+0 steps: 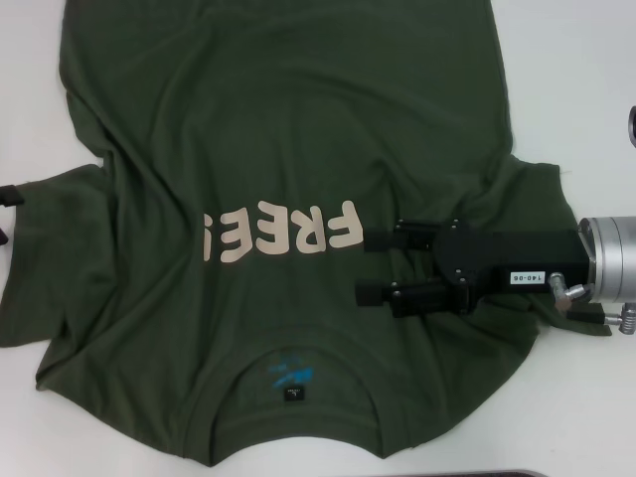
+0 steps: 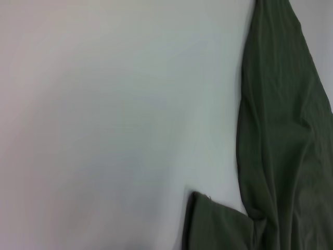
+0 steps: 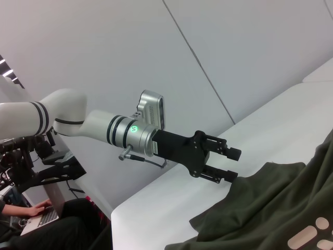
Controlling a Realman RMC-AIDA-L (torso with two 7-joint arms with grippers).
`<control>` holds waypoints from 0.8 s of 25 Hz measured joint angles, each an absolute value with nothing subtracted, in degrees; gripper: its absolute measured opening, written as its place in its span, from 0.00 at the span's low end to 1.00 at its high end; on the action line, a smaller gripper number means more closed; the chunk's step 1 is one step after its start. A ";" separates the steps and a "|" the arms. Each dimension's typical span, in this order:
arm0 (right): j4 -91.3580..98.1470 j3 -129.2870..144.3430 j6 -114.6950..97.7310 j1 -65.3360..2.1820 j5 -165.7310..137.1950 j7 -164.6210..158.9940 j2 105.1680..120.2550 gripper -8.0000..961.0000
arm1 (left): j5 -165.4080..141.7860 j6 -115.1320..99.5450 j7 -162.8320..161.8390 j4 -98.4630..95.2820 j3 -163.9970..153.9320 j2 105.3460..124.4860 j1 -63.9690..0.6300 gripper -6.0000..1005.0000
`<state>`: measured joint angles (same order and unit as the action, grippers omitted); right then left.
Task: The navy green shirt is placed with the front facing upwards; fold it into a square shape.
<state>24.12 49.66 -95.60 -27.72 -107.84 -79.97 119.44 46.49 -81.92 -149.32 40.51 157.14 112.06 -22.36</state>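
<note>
rumpled olive shirt [image 1: 288,149], cream "FREE" lettering [image 1: 278,234]

Light was even and bright from above in the head view, with the table [image 1: 576,60] washed nearly white and only faint shadows beneath the shirt [image 1: 288,129] folds. The right gripper [image 1: 363,266] cast a soft dark shadow on the cloth under it. The left wrist view was soft and out of focus, its table fading pinkish toward one edge. The right wrist view was sharper, the wall [image 3: 156,47] evenly lit, the silver arm cuff [image 3: 127,133] showing mild glare
</note>
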 joint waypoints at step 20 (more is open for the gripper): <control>24.26 49.65 -95.09 -27.86 -107.84 -79.58 119.44 0.96 | 46.50 -81.01 -148.25 40.42 155.50 112.57 -22.48 0.65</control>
